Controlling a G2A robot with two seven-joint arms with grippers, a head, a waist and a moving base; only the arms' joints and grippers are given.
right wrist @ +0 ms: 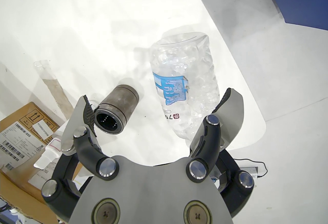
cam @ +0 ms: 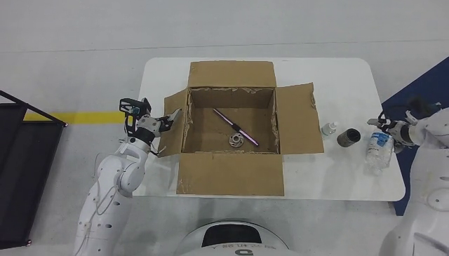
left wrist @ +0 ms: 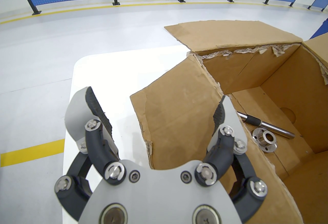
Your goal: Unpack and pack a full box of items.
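An open cardboard box (cam: 231, 175) stands mid-table with its flaps spread. On its floor lie a thin metal rod (cam: 236, 127) (left wrist: 266, 126) and a round metal flange (cam: 237, 140) (left wrist: 265, 139). My left gripper (cam: 170, 120) (left wrist: 159, 104) is open at the box's left side, with the left flap (left wrist: 176, 122) sloping outward beneath one of its fingers. To the right of the box lie a clear plastic bottle (cam: 379, 151) (right wrist: 187, 84) and a dark metal cylinder (cam: 348, 137) (right wrist: 118, 109). My right gripper (cam: 377, 123) (right wrist: 159, 99) hangs open just above those two, holding nothing.
A small white bottle (cam: 328, 128) (right wrist: 44, 155) stands by the box's right flap (cam: 298, 119). The white table (cam: 337, 81) has bare room at its back right and at its right front corner. A black frame (cam: 21, 165) stands on the floor at the far left.
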